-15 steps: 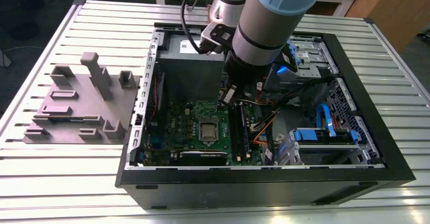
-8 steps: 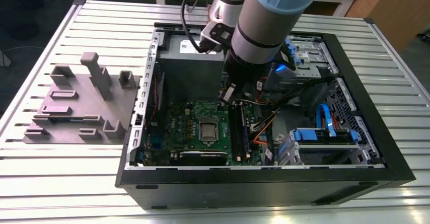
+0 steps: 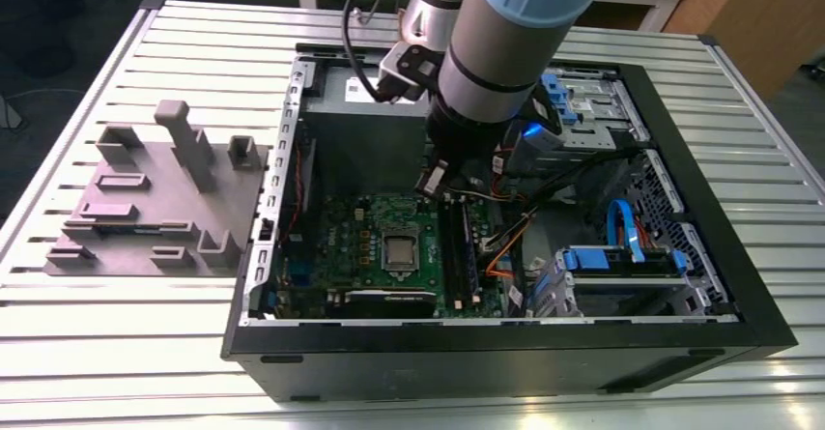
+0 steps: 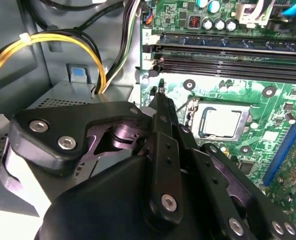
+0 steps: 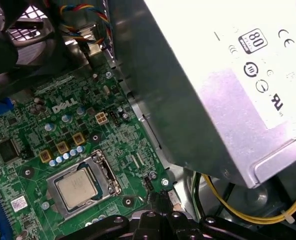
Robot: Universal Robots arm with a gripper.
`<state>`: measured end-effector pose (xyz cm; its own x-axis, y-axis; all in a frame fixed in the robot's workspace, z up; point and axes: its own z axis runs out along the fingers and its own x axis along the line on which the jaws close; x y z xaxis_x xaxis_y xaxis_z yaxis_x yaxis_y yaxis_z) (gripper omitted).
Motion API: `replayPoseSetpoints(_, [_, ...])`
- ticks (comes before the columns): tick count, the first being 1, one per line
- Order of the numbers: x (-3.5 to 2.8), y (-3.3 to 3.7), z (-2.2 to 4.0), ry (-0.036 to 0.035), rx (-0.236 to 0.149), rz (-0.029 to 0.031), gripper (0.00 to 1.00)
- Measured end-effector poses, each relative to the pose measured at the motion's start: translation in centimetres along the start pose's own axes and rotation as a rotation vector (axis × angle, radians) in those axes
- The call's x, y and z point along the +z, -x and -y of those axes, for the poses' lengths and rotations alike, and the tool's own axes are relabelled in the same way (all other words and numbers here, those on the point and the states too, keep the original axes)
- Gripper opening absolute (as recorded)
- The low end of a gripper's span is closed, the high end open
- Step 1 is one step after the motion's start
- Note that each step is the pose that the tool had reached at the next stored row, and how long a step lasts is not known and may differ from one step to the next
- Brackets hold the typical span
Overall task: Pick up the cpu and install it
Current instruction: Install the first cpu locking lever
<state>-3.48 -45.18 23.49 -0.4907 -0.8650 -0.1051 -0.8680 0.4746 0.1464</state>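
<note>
The cpu, a small square chip with a silver-grey top, lies flat in the motherboard socket with a metal frame around it. The green motherboard sits on the floor of the open black computer case. My gripper hangs above the board's edge beside the socket, next to the power supply. Its fingers are shut together and hold nothing. It is a short way off the cpu and does not touch it.
A large grey power supply box stands close beside the gripper. Black RAM sticks run along one side of the socket. Yellow and black cables loop nearby. A grey fixture block sits on the slatted table at the exterior view's left.
</note>
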Motion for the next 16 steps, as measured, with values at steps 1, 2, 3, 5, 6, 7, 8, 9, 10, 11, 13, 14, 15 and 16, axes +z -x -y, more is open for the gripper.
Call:
replayPoseSetpoints(1, [-0.01, -0.06, 0.01, -0.0002, -0.002, -0.0009, 0.11])
replayPoseSetpoints(2, [-0.02, -0.11, 0.03, -0.0005, -0.003, -0.0021, 0.11])
replayPoseSetpoints(3, [-0.03, -0.18, 0.05, -0.0008, -0.004, -0.0031, 0.11])
replayPoseSetpoints(5, [-0.05, -0.32, 0.11, -0.0011, -0.007, -0.0042, 0.11])
replayPoseSetpoints(6, [-0.07, -0.43, 0.14, -0.001, -0.008, -0.0046, 0.11])
replayPoseSetpoints(7, [-0.09, -0.51, 0.15, -0.0008, -0.01, -0.0049, 0.11])
replayPoseSetpoints(8, [-0.08, -0.55, 0.16, -0.0006, -0.013, -0.0055, 0.11])
replayPoseSetpoints(9, [-0.09, -0.57, 0.16, -0.0002, -0.018, -0.0067, 0.11])
replayPoseSetpoints(10, [-0.09, -0.61, 0.16, 0.0004, -0.025, -0.0078, 0.11])
replayPoseSetpoints(11, [-0.1, -0.65, 0.15, 0.0011, -0.032, -0.0089, 0.11])
replayPoseSetpoints(13, [-0.11, -0.81, 0.14, 0.0021, -0.042, -0.0103, 0.11])
replayPoseSetpoints(14, [-0.13, -0.93, 0.16, 0.0024, -0.044, -0.0106, 0.11])
replayPoseSetpoints(15, [-0.15, -1.06, 0.22, 0.0025, -0.046, -0.0109, 0.11])
replayPoseSetpoints(16, [-0.17, -1.21, 0.28, 0.0027, -0.047, -0.0111, 0.11])
